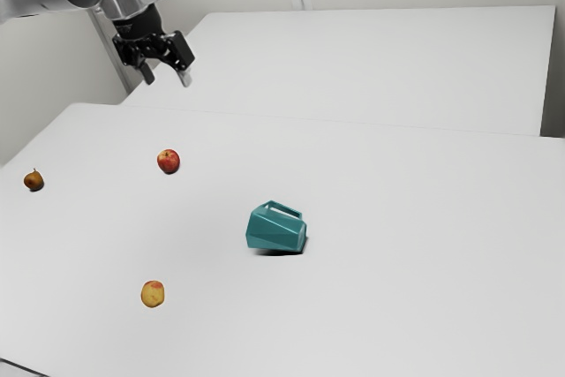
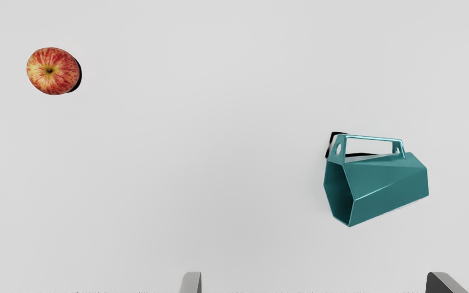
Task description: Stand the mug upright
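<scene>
In the exterior view, the teal mug point(image 1: 277, 229) lies on its side on the white counter point(image 1: 397, 306), well in from the edges. Its body is faceted, with flat angled panels. An apple point(image 1: 169, 162) sits between it and the counter's corner at the exterior view's upper left, and a small brown pear point(image 1: 33, 181) is near the slanting edge on the exterior view's left. A yellow fruit point(image 1: 153, 294) with a red blush is farther from that corner than the apple is. The end effector point(image 1: 168, 79) hangs in the air, well apart from the mug, its two fingers apart with nothing between them.

In the wrist view, the mug's wide, many-sided mouth point(image 2: 339, 195) is open and dark inside, and the body narrows toward the base. The angular handle point(image 2: 375, 138) runs along one side as a thin straight bar, with a rounded hole in the support at each end. A black shadow point(image 2: 358, 154) shows on the counter by the handle. The red-streaked apple is well apart from the mug.
</scene>
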`<act>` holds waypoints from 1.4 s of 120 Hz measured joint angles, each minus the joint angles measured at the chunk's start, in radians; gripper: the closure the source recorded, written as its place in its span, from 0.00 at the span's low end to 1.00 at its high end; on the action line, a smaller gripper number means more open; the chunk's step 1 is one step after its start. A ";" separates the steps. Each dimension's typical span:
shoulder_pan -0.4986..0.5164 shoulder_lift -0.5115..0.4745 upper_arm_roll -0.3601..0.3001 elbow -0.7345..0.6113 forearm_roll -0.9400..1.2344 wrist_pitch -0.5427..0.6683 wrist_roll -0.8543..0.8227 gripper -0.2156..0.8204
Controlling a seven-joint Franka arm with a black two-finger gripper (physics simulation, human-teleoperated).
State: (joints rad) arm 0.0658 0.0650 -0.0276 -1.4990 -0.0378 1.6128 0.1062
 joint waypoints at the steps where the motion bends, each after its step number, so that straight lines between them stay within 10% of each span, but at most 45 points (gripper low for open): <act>1: 0.000 0.000 0.000 0.000 0.000 -0.001 0.000 0.21; 84: 0.005 -0.132 0.010 -0.321 -0.245 0.026 -0.002 0.21; 168: 0.024 0.024 0.059 -0.606 -0.753 0.354 0.383 0.21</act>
State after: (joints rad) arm 0.0895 0.0888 0.0311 -2.1050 -0.7908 1.9664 0.4889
